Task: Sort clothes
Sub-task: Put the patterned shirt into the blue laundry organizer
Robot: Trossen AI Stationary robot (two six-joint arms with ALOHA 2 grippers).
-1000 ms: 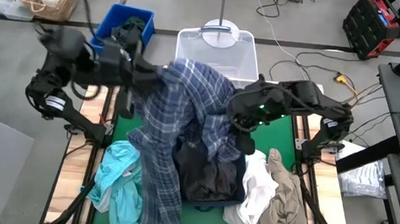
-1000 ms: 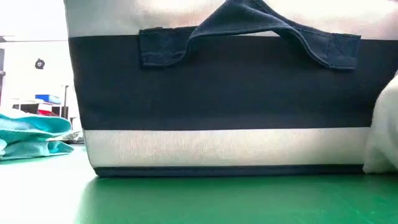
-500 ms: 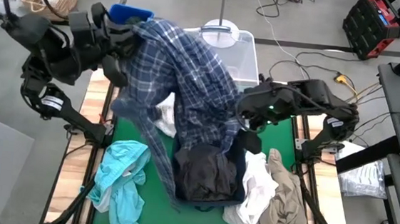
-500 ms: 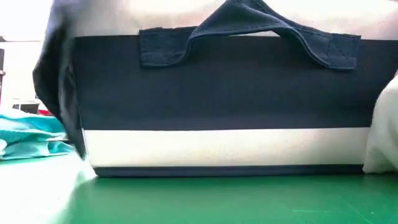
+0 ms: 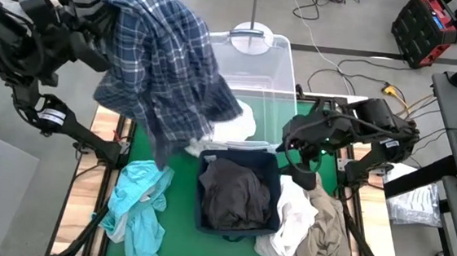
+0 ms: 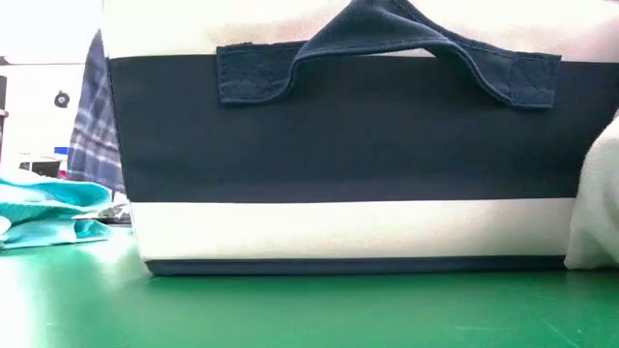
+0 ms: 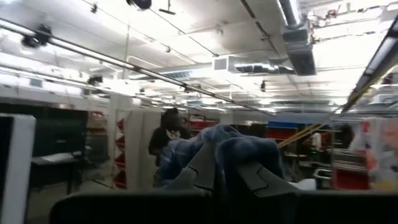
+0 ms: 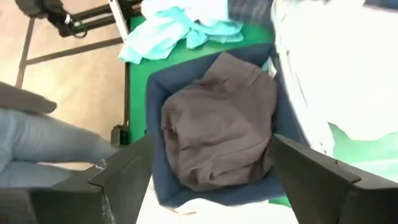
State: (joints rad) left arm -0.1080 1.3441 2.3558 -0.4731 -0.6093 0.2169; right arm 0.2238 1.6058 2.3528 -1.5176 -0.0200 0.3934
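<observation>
The left gripper (image 5: 98, 21) is clenching the plaid shirt (image 5: 164, 66) high off the table, the cloth draping down beside it toward the clear bin (image 5: 254, 65). The right gripper (image 5: 305, 176) is hovering with fingers spread and empty; directly under it the black garment (image 8: 217, 124) is lying in the navy box (image 5: 203, 216), white clothes (image 5: 291, 215) and the khaki piece (image 5: 322, 242) beside it, the teal one (image 5: 136, 207) beyond the box.

The left arm is raised high at the far left, its pincer (image 7: 224, 171) clamped on cloth. The right arm bends over the bench's right side, its pincer (image 8: 211, 168) pointing down with fingers spread wide.
</observation>
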